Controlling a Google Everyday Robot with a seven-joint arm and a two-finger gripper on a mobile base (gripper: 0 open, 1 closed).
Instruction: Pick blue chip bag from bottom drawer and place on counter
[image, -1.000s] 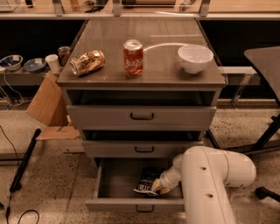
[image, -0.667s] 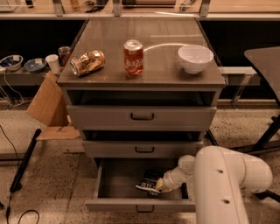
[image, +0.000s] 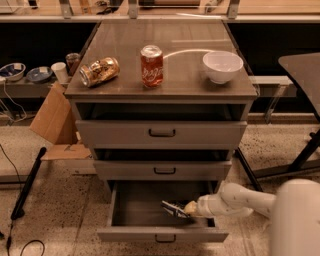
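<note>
Down at the foot of the grey cabinet, the bottom drawer (image: 120, 234) stands pulled out, its floor open to view. The white arm (image: 235, 200) comes in from the 4 o'clock side. Its bulky rounded link fills the lower right corner. From there a slimmer forearm runs almost level towards 9 o'clock, crosses the drawer's right wall and narrows to a cream wrist.

The tool (image: 181, 211) is above the drawer's floor, a little towards 3 o'clock from its middle, well back from the front panel. It is closed.

Right at its tip lies a small dark thing with pale markings, which I take for the blue chip bag (image: 169, 206). It is lifted off the drawer's floor and touching the tool. The tool grips it.

The cabinet's glossy top surface (image: 175, 40) carries three things:
- A red soda can (image: 151, 66) stands upright near the middle of the front edge.
- A gold can (image: 99, 71) lies on its side towards 9 o'clock from it, well apart.
- A white bowl (image: 222, 66) sits towards 3 o'clock, near the right edge.

A piece of cardboard (image: 52, 117) leans beside the cabinet's left flank. A dark table (image: 302, 70) stands off to the right.
</note>
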